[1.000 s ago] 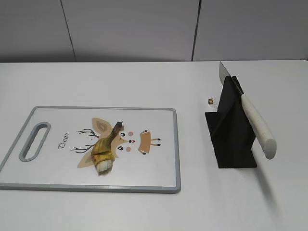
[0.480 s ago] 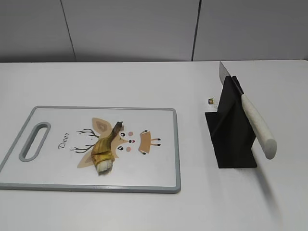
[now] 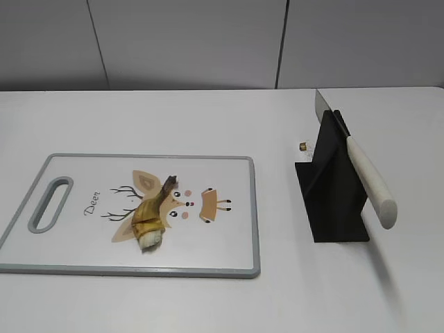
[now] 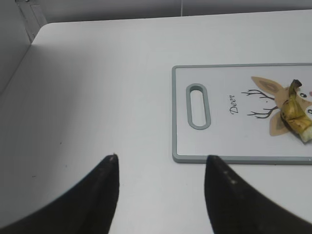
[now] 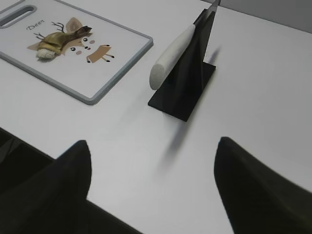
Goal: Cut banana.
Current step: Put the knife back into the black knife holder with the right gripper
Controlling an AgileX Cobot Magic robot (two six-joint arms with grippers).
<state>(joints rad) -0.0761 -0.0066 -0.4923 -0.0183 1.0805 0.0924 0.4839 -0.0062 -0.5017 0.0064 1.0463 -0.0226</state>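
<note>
A short, brown-spotted banana piece [image 3: 151,220] lies on a white cutting board [image 3: 83,257] with a grey rim and a deer drawing. It also shows in the left wrist view [image 4: 294,113] and the right wrist view [image 5: 52,43]. A knife with a white handle [image 3: 370,182] rests slanted in a black stand [image 3: 333,198], blade up. My left gripper [image 4: 161,161] is open and empty over bare table, left of the board. My right gripper [image 5: 153,146] is open and empty, in front of the stand [image 5: 187,78]. Neither gripper shows in the exterior view.
A small brown object [image 3: 303,146] lies on the white table behind the stand. The board's handle slot [image 3: 48,202] is at its left end. A grey wall runs behind the table. The table's near edge shows in the right wrist view [image 5: 29,146].
</note>
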